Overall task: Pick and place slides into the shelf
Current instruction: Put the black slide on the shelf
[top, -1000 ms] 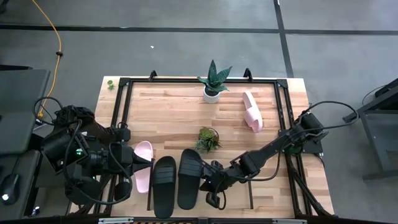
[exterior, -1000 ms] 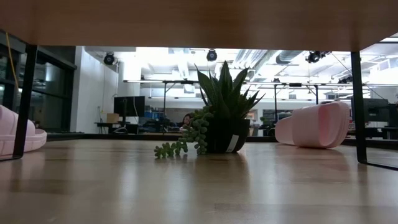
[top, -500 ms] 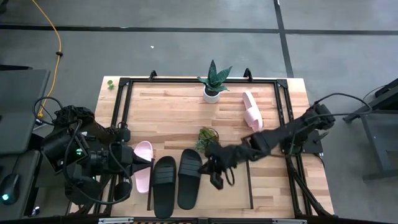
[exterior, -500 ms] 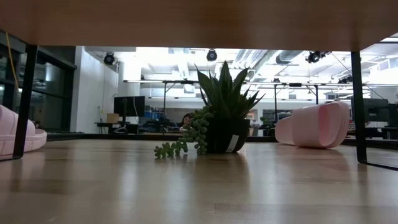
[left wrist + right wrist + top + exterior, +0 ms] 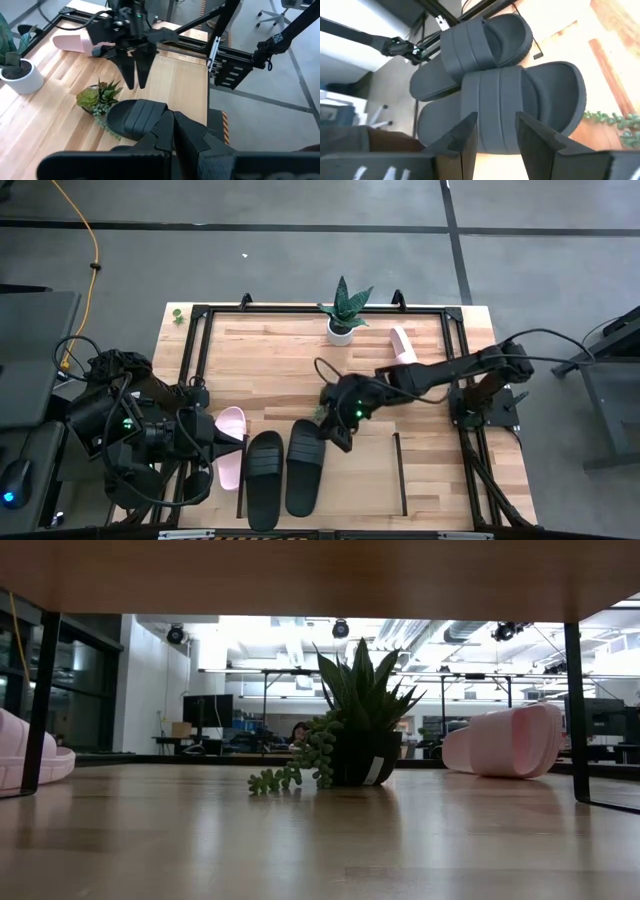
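Since the earlier frame the right gripper [image 5: 335, 438] has swung from the table's near edge up and toward the far side; it now hangs over the toe of the right-hand black slide [image 5: 305, 465], jaws parted, nothing between them. The wrist view shows its fingers [image 5: 536, 135] spread above that slide's ribbed strap.

Near edge: two black slides side by side on the shelf [image 5: 395, 470], the second black slide [image 5: 264, 478] to the left. A pink slide [image 5: 229, 460] lies next left, just beyond the shelf's left panel.

Left gripper [image 5: 215, 442] sits at the left edge beside the pink slide, jaws shut, empty.

Mid-table: small trailing plant [image 5: 328, 393], just beyond the right gripper.

Far side: second pink slide [image 5: 402, 345], partly under the right arm; spiky potted plant [image 5: 343, 312].
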Controlling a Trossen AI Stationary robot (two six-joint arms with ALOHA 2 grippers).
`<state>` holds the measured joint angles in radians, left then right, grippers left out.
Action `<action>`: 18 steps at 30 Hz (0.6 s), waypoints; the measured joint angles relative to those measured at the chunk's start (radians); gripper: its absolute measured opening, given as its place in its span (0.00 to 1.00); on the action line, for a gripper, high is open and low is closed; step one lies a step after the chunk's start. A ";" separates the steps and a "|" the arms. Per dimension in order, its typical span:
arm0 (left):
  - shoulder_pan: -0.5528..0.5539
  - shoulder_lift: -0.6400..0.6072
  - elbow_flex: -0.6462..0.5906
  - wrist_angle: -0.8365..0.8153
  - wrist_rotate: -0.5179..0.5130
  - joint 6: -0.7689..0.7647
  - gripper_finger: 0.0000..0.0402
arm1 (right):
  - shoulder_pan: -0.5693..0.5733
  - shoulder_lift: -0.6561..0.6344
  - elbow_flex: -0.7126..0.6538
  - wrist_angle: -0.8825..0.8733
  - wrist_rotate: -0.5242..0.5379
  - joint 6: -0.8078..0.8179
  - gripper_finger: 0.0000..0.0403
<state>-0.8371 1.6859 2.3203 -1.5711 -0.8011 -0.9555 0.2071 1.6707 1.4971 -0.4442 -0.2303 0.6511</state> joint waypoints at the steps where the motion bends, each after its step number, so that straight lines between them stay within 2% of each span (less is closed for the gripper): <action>1: 0.000 0.000 0.000 0.000 0.000 -0.003 0.01 | -0.013 0.000 0.000 0.002 -0.024 -0.002 0.30; 9: 0.000 0.000 0.000 0.000 -0.003 -0.022 0.01 | -0.095 0.054 0.000 0.018 -0.232 -0.006 0.30; 18: 0.000 0.000 0.000 0.000 -0.003 -0.044 0.01 | -0.118 0.123 0.000 0.061 -0.343 -0.031 0.30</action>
<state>-0.8371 1.6855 2.3203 -1.5711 -0.8043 -0.9999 0.0895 1.7940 1.4971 -0.3835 -0.5734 0.6203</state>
